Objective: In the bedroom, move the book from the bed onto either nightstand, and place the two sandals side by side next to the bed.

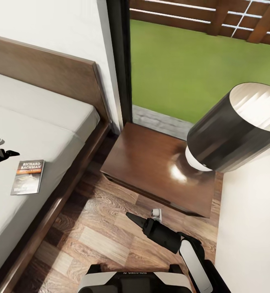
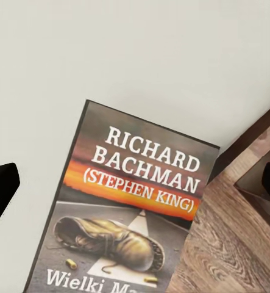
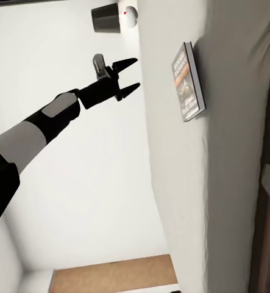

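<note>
One bed (image 1: 37, 122), one book (image 1: 28, 177), one nightstand (image 1: 151, 162), two lamps (image 1: 228, 130).

Left gripper (image 3: 127, 75) hovers above the mattress just left of the book, fingers spread, nothing between them. Arm reaches in from the left edge.

Book lies flat, cover up, on the bed's grey mattress near its right edge.

Nightstand right of the bed, against the window; lamp stands on its right part.

Right gripper (image 1: 131, 217) low over the wood floor (image 1: 90, 228), near the nightstand's front; can't tell whether its fingers are parted.

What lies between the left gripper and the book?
Only bare grey mattress separates the left gripper from the book in the head view.
</note>
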`<state>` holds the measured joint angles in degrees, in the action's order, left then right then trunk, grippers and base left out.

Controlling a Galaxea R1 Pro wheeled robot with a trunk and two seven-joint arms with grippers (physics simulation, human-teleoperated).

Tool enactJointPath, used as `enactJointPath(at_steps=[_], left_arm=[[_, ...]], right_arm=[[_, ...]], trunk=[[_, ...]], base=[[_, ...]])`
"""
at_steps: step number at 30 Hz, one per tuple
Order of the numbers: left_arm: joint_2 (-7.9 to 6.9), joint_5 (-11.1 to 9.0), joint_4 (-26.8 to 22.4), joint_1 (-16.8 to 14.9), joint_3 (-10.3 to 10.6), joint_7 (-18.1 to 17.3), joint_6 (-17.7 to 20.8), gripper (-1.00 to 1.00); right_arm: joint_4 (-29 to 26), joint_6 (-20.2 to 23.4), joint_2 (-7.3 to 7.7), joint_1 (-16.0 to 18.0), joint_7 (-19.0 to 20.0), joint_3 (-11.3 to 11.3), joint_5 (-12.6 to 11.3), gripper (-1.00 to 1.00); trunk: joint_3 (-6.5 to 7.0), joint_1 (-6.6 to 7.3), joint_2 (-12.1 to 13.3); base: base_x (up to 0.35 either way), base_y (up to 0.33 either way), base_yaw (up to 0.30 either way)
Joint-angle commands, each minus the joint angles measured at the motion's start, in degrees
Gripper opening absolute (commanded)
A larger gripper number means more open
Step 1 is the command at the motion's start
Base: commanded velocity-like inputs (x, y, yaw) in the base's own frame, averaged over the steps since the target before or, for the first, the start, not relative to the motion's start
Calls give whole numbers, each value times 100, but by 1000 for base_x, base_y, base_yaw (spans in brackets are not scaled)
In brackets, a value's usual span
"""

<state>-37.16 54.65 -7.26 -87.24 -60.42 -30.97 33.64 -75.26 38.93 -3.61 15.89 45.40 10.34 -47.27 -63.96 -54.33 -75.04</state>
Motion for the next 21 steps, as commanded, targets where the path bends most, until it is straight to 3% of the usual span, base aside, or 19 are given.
enactJointPath(at_steps=[1, 21], left_arm=[[-7, 52, -1, -4, -48, -34, 29, 100], [-45, 46, 501, -4, -47, -43, -2, 100]], right_arm=[[1, 37, -3, 2, -4, -1, -32, 100], [-2, 22, -12, 2, -8, 12, -36, 100]], trunk=[[6, 0, -2], [184, 0, -2]], base=[[0, 0, 0], [0, 0, 0]])
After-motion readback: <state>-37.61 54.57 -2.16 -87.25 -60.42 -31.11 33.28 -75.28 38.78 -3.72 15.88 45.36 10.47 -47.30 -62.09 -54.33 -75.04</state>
